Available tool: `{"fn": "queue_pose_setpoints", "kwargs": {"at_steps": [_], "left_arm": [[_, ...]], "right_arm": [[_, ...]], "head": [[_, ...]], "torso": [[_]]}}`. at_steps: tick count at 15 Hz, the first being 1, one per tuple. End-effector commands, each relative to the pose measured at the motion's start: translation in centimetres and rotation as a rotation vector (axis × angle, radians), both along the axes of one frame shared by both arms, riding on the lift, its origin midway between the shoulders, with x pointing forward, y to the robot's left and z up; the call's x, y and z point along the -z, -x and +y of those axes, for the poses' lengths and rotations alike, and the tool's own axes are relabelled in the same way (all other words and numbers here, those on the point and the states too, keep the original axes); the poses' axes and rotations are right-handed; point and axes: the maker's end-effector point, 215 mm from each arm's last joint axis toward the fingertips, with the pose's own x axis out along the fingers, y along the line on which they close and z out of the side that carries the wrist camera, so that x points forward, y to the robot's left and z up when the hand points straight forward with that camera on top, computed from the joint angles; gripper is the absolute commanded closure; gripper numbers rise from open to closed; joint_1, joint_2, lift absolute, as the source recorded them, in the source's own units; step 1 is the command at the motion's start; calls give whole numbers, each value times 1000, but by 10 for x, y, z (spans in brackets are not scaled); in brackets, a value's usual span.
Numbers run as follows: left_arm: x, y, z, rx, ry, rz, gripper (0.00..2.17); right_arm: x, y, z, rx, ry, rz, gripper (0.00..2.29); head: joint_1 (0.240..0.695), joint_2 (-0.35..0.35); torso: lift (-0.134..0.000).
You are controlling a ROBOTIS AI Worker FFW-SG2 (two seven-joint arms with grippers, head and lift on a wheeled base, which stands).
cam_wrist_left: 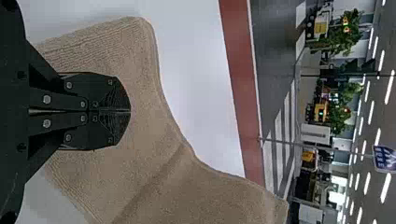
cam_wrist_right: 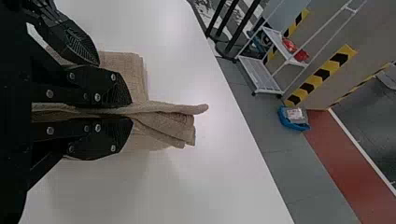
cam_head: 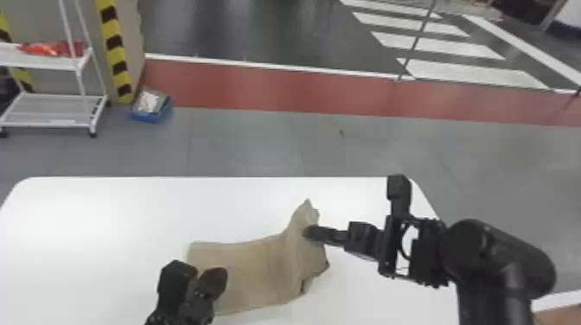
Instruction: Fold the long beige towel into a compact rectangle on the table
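The beige towel (cam_head: 255, 270) lies on the white table in the head view, its right end raised in a ridge with a pointed far corner. My right gripper (cam_head: 316, 233) is at that end; in the right wrist view the same gripper (cam_wrist_right: 128, 112) is shut on a fold of the towel (cam_wrist_right: 175, 122), with edges sticking out past the fingertips. My left gripper (cam_head: 215, 278) is over the towel's near left part. Seen from the left wrist, that gripper (cam_wrist_left: 130, 112) has its fingers pressed together above the towel (cam_wrist_left: 154, 182), with no cloth visible between them.
The white table (cam_head: 95, 216) has its far edge beyond the towel and its right edge under the right arm. On the floor past it stand a white shelf cart (cam_head: 52, 97) and a blue bin (cam_head: 151, 114) beside a striped pillar.
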Motion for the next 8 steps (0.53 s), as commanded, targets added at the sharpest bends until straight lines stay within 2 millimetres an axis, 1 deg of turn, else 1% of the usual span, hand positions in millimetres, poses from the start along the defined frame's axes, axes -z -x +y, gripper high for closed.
{"fn": "queue_pose_setpoints", "kwargs": {"at_steps": [1,3,5,8], "left_arm": [[18,-5,10,-4,-70,-12,1892],[29,-6,15,-8,-95,-16,1892],[34,-5,15,3,-118,-20,1892],[34,-4,9,14,-117,-20,1892]], "right_arm": [[-2,-2,8,-14,-2,-6,1035],[-3,-4,16,-30,7,-8,1035],[-4,-3,24,-44,6,-9,1031],[-4,-1,41,-78,11,-6,1031]], "head": [[695,-223],[695,-204],[695,-184],[695,-172]], "torso": [[0],[0],[0],[0]]}}
